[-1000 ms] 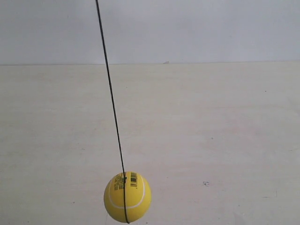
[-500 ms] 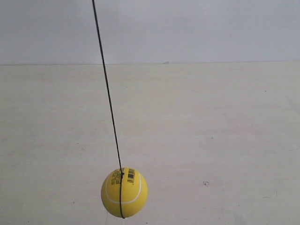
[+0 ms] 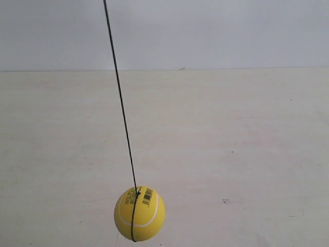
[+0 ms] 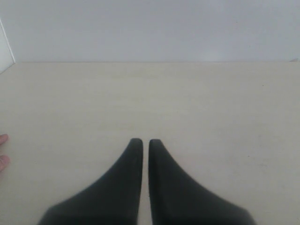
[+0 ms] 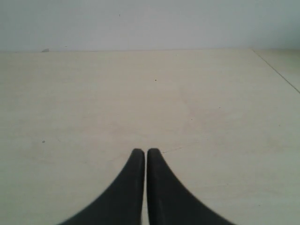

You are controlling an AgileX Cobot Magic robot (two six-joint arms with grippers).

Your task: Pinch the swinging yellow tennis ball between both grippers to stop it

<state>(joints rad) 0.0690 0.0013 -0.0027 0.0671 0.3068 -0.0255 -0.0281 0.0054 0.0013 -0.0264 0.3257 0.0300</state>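
The yellow tennis ball (image 3: 139, 214) hangs low in the exterior view on a thin black string (image 3: 121, 100) that slants up to the top edge. Its white seam and barcode label face the camera. No gripper shows in the exterior view. In the left wrist view my left gripper (image 4: 146, 141) is shut, its black wedge jaws nearly touching, with nothing between them. My right gripper (image 5: 146, 151) is likewise shut and empty over the pale table. The ball appears in neither wrist view.
A pale tabletop (image 3: 231, 144) runs back to a grey-white wall (image 3: 216, 31). Fingertips of a person's hand (image 4: 3, 151) show at the edge of the left wrist view. A table edge line (image 5: 276, 70) crosses the corner of the right wrist view.
The ball swung slightly toward the exterior view's left and up half a second ago, and has now swung back toward the right and slightly down.
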